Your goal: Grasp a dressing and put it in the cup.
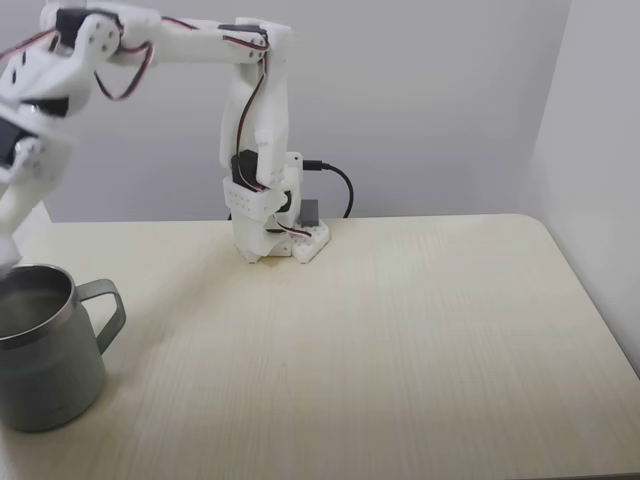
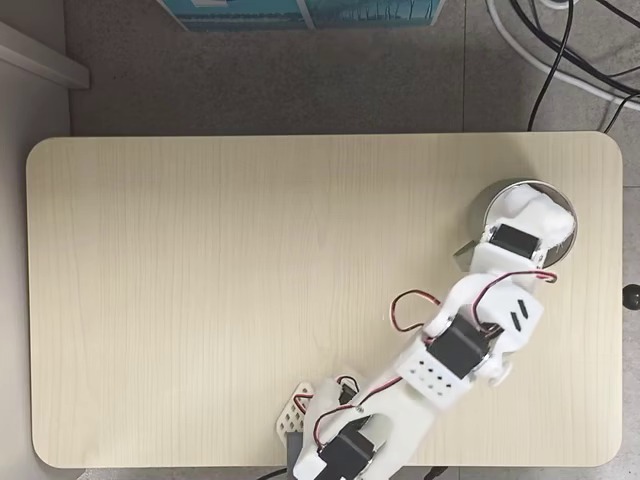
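- Pale wood-grain table with rounded corners (image 2: 200,300)
- Teal box (image 2: 300,12), beyond the table's far edge
- Black and white cables (image 2: 560,50), off the table's far right corner

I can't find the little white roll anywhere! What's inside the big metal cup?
Nothing certain can be told. The gripper hangs right over the cup, covering most of its opening from above. From the side, only the inner steel wall shows. The bottom is hidden, so a roll in there cannot be seen.
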`<control>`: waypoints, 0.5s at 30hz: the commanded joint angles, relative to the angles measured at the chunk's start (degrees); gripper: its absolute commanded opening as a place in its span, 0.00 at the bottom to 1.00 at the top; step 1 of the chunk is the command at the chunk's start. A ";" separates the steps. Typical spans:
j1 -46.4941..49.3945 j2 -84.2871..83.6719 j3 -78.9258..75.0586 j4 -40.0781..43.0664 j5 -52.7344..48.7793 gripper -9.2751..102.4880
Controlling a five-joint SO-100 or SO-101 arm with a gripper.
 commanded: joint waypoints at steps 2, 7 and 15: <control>0.97 -1.49 -6.50 -5.10 -2.20 0.08; 1.58 -0.88 -8.70 -7.21 -2.90 0.08; 1.76 -2.90 -10.90 -7.03 -3.34 0.25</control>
